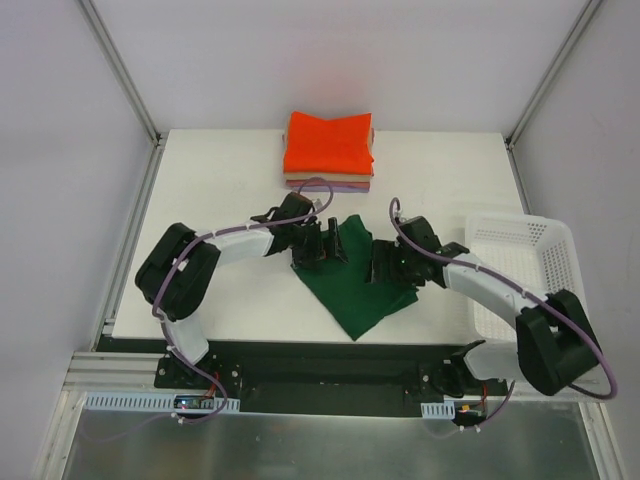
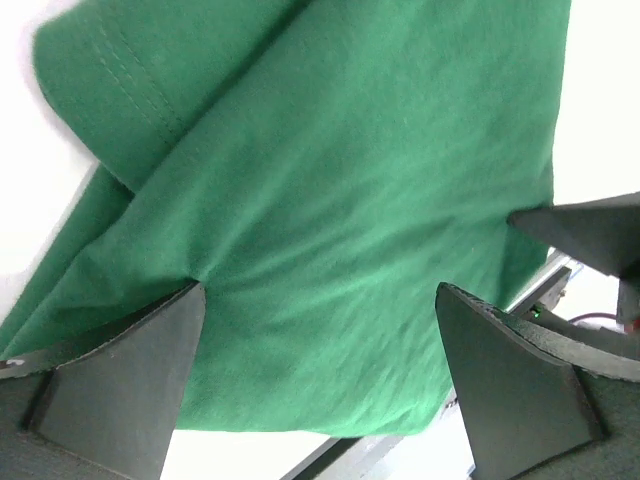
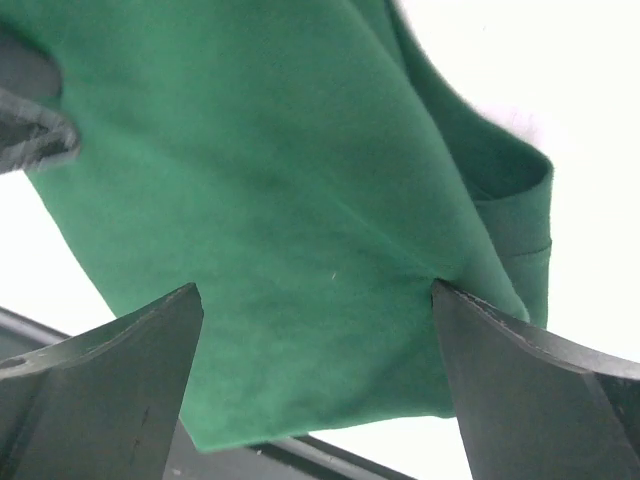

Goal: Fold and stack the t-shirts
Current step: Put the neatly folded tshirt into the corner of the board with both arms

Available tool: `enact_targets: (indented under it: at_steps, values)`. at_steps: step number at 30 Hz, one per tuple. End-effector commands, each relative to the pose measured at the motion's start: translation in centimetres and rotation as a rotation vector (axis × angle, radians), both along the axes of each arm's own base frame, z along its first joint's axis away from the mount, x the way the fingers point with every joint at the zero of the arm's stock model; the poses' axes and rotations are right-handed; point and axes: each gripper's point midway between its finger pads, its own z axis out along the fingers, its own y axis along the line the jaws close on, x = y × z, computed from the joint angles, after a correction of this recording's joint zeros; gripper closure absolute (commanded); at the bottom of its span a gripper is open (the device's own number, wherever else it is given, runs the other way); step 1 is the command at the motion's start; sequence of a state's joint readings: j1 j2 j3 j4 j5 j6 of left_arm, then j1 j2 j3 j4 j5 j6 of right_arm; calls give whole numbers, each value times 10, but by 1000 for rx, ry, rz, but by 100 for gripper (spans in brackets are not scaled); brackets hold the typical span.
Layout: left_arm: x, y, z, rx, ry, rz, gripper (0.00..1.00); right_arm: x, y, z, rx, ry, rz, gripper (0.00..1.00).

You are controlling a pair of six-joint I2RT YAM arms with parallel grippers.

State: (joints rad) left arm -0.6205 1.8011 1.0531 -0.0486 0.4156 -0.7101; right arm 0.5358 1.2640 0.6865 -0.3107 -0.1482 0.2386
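The dark green t-shirt [image 1: 355,292] lies in the middle of the bench [image 1: 230,165]. The left pincer [image 1: 325,246] and the right pincer [image 1: 383,263] are right over it, both with fingers wide apart. The orange t-shirt [image 1: 328,143] tops the pile at the back.

The table [image 1: 220,180] is overlooked from above; the green t-shirt [image 2: 350,250] is shared, filmed closely from both wrists.
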Motion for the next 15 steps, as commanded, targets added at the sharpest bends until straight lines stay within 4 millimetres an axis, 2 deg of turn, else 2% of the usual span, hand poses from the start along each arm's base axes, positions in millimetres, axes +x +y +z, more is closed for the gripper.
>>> enact_targets:
  at_steps: [1, 3, 6, 8, 11, 13, 14, 15]
  values:
    - [-32, 19, -5, 35, 42, 86, 1, 48, -7, 5, -125, -98, -26, 1]
    - [-54, 29, -9, 60, 51, 119, 1, 69, -8, 7, -192, -149, 21, 1]
    - [-78, 29, -2, 56, 28, 114, 1, 89, 14, 14, -151, -190, 113, 1]
    - [-86, 31, 1, 51, 16, 110, 1, 97, 25, 22, -125, -224, 168, 1]
    - [-77, 43, 14, 89, -60, 149, 1, 102, 25, 42, -113, -279, 156, 0]
    - [-69, 47, 31, 101, -121, 153, 1, 99, 17, 57, -116, -321, 118, 0]
    - [-65, 49, 40, 109, -158, 151, 1, 95, 13, 64, -109, -339, 96, 3]
    - [-59, 52, 49, 121, -207, 144, 1, 94, 3, 71, -129, -368, 58, 4]
